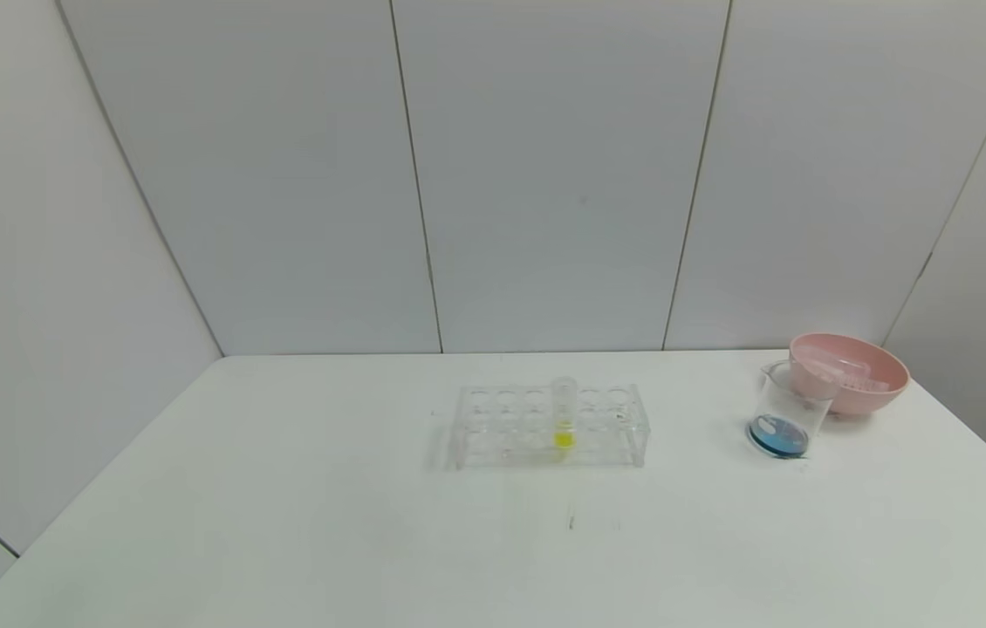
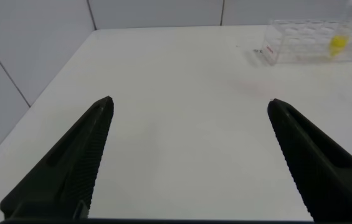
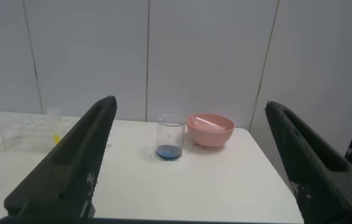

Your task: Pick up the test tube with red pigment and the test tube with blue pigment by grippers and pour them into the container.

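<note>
Over on the right side of the white bench (image 1: 284,488), the container (image 1: 785,410), a clear beaker with a pouring lip, is seen standing upright with a shallow pool of dark blue liquid at its bottom. It's parked just in front of the pink bowl (image 1: 868,384), pretty much touching it from the head view, and a couple of clear tubes (image 1: 842,371) are lying inside that bowl; whether those are the red and blue test tubes can't be told, no colour is left showing in them. Nearer the middle of the bench the clear tube rack (image 1: 550,427) is set down, and only one tube is left in it, the yellow-liquid tube (image 1: 564,419), standing upright in a middle hole.

Neither arm is caught by the head camera. The left tool (image 2: 188,162) is shown spread wide with nothing between its fingers, held over bare bench well away from the rack. The right tool (image 3: 191,162) is spread wide too, nothing gripped, pointed toward the beaker and bowl from well back.
</note>
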